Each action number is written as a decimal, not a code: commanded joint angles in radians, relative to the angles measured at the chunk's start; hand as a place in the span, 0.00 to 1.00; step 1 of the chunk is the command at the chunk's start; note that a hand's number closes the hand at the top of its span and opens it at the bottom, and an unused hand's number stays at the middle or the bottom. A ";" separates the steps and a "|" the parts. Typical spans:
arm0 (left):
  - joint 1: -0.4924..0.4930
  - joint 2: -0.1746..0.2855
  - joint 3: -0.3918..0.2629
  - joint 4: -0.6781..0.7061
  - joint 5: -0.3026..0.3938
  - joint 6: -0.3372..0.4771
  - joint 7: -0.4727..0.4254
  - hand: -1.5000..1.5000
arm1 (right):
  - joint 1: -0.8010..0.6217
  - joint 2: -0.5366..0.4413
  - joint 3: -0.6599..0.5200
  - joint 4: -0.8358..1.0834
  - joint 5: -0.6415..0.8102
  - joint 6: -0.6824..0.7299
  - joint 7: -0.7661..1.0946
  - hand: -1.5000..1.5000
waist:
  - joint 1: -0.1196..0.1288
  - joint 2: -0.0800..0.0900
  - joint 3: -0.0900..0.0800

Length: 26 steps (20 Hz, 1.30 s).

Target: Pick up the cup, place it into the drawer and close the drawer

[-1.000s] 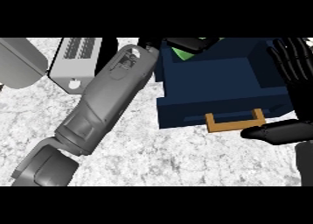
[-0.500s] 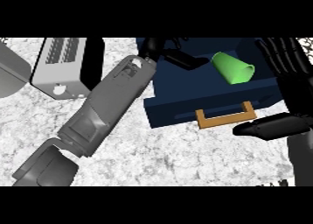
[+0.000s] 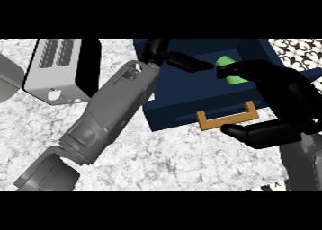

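Head view: cup (image 3: pixel 225 61) is lying in open drawer (image 3: pixel 190 96); closing is looking like the 1 step left. Left robot hand (image 3: pixel 183 60), right robot hand (image 3: pixel 293 96) are hovering open, empty.

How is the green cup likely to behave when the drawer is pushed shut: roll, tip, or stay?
The green cup looks rigid and small, so it is probably light. It seems to lie tilted in the open blue drawer, so its round wall may let it roll when pushed. The right hand partly covers it, so its pose is uncertain.
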 commanded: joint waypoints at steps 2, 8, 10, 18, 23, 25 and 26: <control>-0.008 0.000 0.038 -0.050 0.102 -0.005 -0.094 0.00 | 0.004 -0.032 0.074 0.024 -0.109 0.162 0.037 1.00 | 0.019 -0.005 0.000; 0.002 0.000 0.042 -0.019 0.143 0.072 -0.180 0.00 | 0.065 -0.193 0.184 -0.016 0.020 0.289 0.145 1.00 | 0.058 -0.024 -0.001; -0.018 0.000 0.040 -0.013 0.172 0.070 -0.145 0.00 | 0.092 -0.191 0.211 -0.044 0.119 0.251 0.151 0.00 | 0.086 -0.033 0.000; 0.069 0.000 0.057 -0.027 0.199 0.003 -0.250 0.00 | 0.152 -0.189 0.298 0.120 0.552 0.099 -0.041 0.00 | 0.182 -0.038 0.001; 0.076 0.005 0.086 -0.082 0.214 -0.001 -0.192 0.00 | 0.103 -0.141 0.368 0.420 0.698 0.005 -0.141 0.00 | 0.235 -0.045 0.001; 0.166 0.047 0.082 -0.098 0.204 -0.056 -0.256 0.00 | 0.031 -0.147 0.372 0.522 0.729 0.010 -0.173 0.00 | 0.252 -0.043 0.001; 0.168 0.031 0.075 -0.134 0.204 -0.031 -0.236 0.00 | 0.005 -0.174 0.334 0.614 0.709 0.028 -0.228 0.00 | 0.268 -0.046 0.001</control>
